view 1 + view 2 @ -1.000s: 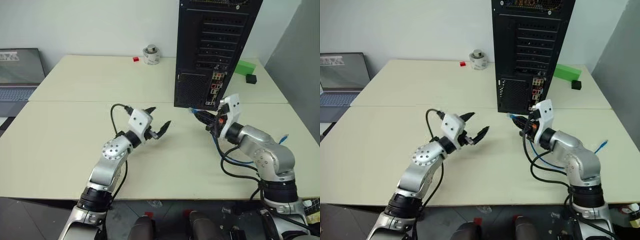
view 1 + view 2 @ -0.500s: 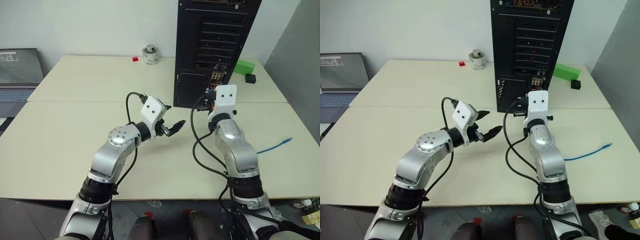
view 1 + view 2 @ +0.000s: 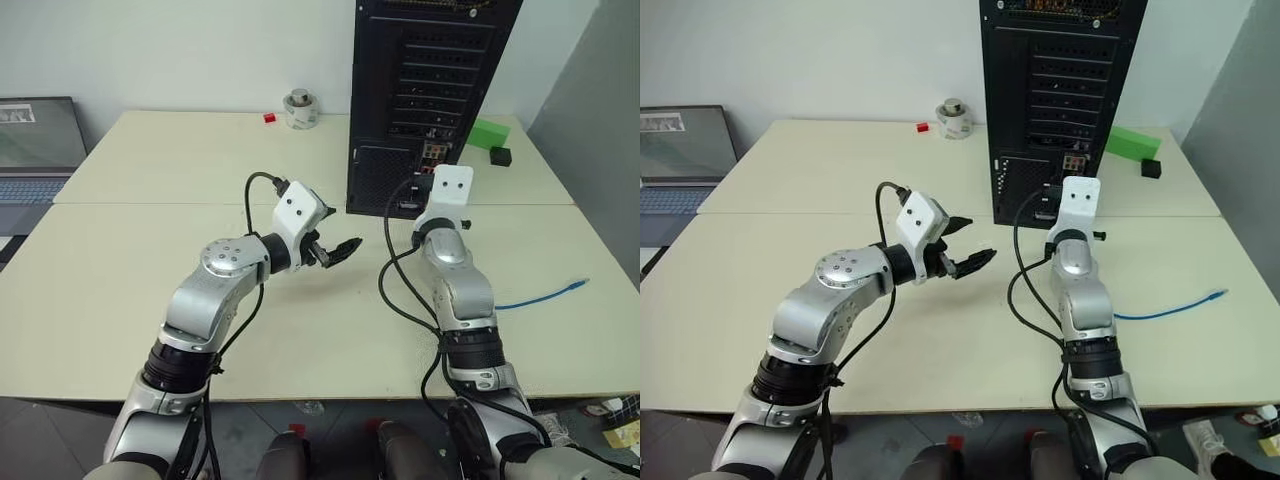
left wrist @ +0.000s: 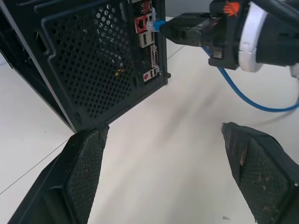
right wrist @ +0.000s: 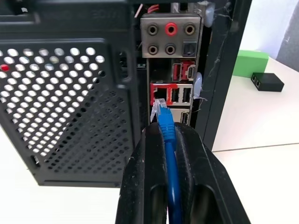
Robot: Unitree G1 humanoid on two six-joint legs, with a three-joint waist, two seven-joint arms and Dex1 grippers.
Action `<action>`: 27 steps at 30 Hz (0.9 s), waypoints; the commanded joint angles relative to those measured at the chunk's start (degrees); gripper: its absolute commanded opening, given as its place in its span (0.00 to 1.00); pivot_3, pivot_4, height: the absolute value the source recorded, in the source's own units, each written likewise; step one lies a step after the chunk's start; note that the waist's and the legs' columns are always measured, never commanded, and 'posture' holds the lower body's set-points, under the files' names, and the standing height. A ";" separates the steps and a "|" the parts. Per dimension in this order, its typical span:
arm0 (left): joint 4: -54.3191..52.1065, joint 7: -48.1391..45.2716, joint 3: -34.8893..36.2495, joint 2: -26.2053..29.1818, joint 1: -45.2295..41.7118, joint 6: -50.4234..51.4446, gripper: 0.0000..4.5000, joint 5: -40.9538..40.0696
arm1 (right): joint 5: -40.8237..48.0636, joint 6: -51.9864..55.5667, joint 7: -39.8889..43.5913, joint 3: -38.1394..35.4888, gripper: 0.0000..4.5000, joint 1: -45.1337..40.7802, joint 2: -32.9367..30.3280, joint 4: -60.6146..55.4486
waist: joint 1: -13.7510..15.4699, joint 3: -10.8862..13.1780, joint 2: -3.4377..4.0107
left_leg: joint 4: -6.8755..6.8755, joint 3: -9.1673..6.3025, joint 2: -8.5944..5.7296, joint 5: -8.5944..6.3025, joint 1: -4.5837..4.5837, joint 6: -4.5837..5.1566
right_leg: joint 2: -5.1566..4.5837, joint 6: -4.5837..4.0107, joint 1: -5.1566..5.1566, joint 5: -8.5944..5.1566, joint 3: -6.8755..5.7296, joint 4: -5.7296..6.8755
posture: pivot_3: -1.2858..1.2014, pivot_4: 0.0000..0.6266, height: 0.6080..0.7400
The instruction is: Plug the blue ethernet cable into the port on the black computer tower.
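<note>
While the left pincer (image 3: pixel 334 252) hangs over the middle of the tabletop (image 3: pixel 150 260) with its two fingers spread wide and nothing between them, it takes no part in the plugging; from its wrist view it merely looks toward the work going on further right. Next along stands the black computer tower (image 3: pixel 425 90), upright at the far side of the tabletop, its mesh vent and narrow strip of coloured sockets facing the robot. The right pincer (image 5: pixel 163 135) is raised to that strip, its fingers pressed together on the blue ethernet cable (image 5: pixel 167 135) just behind the clear plug. The plug's tip sits at the red-framed port (image 5: pixel 161 95) low in the socket strip, touching or very nearly so, but it does not look seated: most of the plug body is outside the opening. The rest of the cable trails back under the right arm and off to the right across the tabletop, its free end (image 3: pixel 574 285) lying loose there. So pickup and approach look complete; what remains, by my judgement, is final alignment, the push home, and letting go.
</note>
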 commanded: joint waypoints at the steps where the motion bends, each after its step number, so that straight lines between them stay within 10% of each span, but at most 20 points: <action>1: 1.18 -1.52 1.53 0.19 -1.61 -3.62 0.91 -0.12 | -0.02 -3.71 -0.58 -1.21 0.00 -2.94 0.27 1.57 | -0.05 0.00 0.00 | 0.00 0.00 0.00 0.00 0.00 0.00 | 0.00 0.00 0.00 0.00 -0.01 0.00 | 0.52 0.24 1.00; 27: 9.06 -7.15 1.60 0.63 -2.35 -12.40 0.91 1.27 | 0.43 -6.64 -3.07 -3.72 0.00 -4.91 0.73 5.79 | -0.50 0.00 0.00 | 0.02 0.01 0.00 0.00 -0.01 0.01 | -0.01 0.00 -0.01 0.00 0.03 0.03 | 0.52 0.24 1.00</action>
